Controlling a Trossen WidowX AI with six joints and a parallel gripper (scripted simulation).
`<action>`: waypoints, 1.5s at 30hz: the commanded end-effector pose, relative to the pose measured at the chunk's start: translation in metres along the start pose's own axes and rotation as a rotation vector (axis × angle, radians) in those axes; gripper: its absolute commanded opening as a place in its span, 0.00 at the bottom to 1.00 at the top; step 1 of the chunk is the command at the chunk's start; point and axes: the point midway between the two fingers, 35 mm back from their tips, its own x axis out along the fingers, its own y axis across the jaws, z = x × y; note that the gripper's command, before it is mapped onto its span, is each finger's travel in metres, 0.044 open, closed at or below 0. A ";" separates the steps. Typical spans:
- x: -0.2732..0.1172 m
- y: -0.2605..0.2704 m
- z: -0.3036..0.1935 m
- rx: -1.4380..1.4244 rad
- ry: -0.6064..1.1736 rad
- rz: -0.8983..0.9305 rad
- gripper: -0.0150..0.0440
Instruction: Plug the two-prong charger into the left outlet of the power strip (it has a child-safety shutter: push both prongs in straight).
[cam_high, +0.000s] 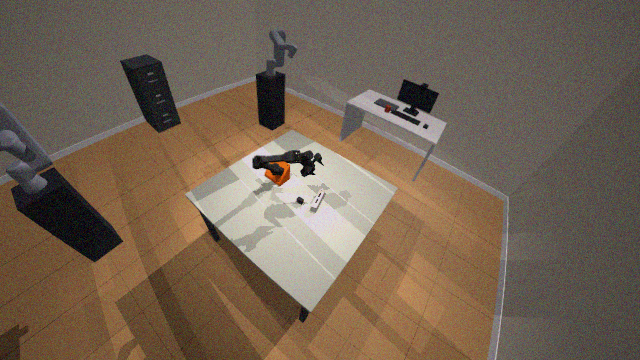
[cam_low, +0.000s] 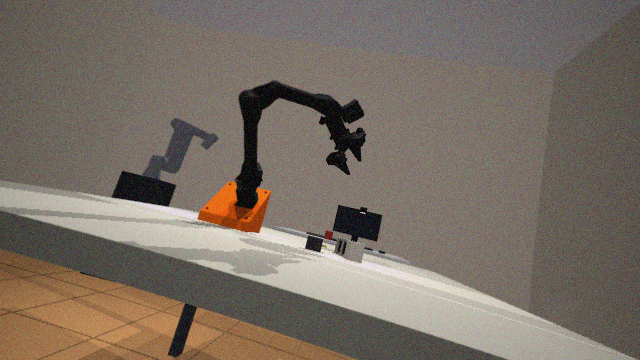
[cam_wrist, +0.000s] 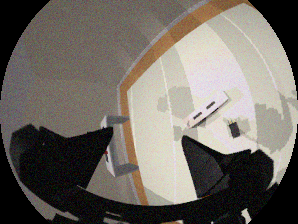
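The black charger (cam_high: 300, 200) (cam_low: 314, 243) (cam_wrist: 234, 129) lies on the table beside the power strip. In the wrist view its small yellowish prongs point towards the strip. The white power strip (cam_high: 315, 207) (cam_low: 354, 251) (cam_wrist: 220, 100) has two dark outlets on the face turned towards the charger's side; their slots are too small to make out. My gripper (cam_high: 315, 170) (cam_low: 354, 167) (cam_wrist: 148, 135) is open and empty. It hangs high above the table, tilted down, and both charger and strip lie right of the space between the fingers in the wrist view.
The pale table (cam_high: 310, 280) (cam_low: 400, 295) carries the orange arm base (cam_high: 280, 176) (cam_low: 225, 210). Beyond the table stands a white desk (cam_high: 352, 117) with a monitor (cam_high: 418, 95) (cam_low: 357, 223) and a red cup (cam_high: 387, 108) (cam_low: 328, 235). Arm shadows fall across the table.
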 end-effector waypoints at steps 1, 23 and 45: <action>0.023 -0.032 0.000 -0.073 0.020 -0.138 1.00; 0.064 -0.184 0.002 -0.410 0.266 -0.661 1.00; 0.067 -0.249 -0.010 -0.581 0.486 -0.841 1.00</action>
